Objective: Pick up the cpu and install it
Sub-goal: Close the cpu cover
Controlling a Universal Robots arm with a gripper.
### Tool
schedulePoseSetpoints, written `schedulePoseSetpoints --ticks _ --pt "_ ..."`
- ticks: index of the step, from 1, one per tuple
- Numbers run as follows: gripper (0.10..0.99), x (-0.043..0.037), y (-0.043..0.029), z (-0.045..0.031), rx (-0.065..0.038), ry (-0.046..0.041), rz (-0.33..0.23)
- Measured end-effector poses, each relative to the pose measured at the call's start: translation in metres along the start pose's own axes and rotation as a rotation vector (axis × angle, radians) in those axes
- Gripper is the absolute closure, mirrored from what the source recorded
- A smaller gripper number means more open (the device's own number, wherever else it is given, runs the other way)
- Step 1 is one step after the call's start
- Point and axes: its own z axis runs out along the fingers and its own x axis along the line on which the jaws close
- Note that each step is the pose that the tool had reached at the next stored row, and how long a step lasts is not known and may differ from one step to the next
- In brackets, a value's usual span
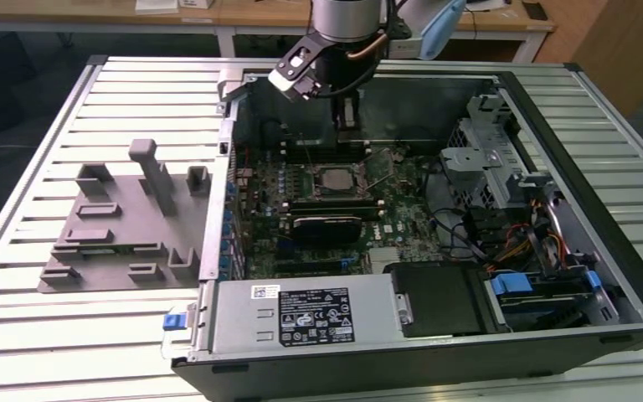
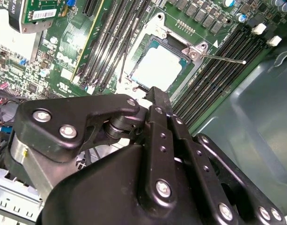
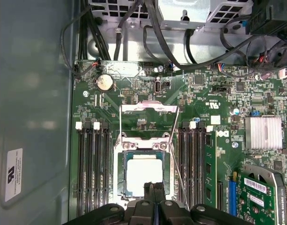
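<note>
The cpu (image 3: 143,172) is a small silvery square lying flat in the motherboard's socket, whose load plate (image 3: 148,110) is flipped open and whose thin lever (image 3: 179,154) stands raised. It also shows as the pale square cpu (image 2: 157,66) and as the grey cpu (image 1: 330,177) in the middle of the open computer case. My gripper (image 3: 154,187) hangs just above the socket's edge with its two black fingers pressed together and nothing between them. In the exterior view the gripper (image 1: 347,117) is over the back of the board.
A grey plastic fixture tray (image 1: 120,226) lies on the slatted table at the exterior view's left. Inside the case are a black graphics card (image 1: 327,226), a power supply (image 1: 311,314), a drive cage (image 1: 489,159), memory slots (image 3: 92,168) and loose cables (image 3: 134,28).
</note>
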Motion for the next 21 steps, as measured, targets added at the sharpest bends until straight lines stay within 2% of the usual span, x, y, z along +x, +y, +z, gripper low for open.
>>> schedulePoseSetpoints --ticks 13,21 --pt "0.98 0.0 0.0128 0.0008 0.0 -0.0001 0.0" --pt "0.98 0.0001 0.0273 0.0017 0.0 -0.0001 0.0"
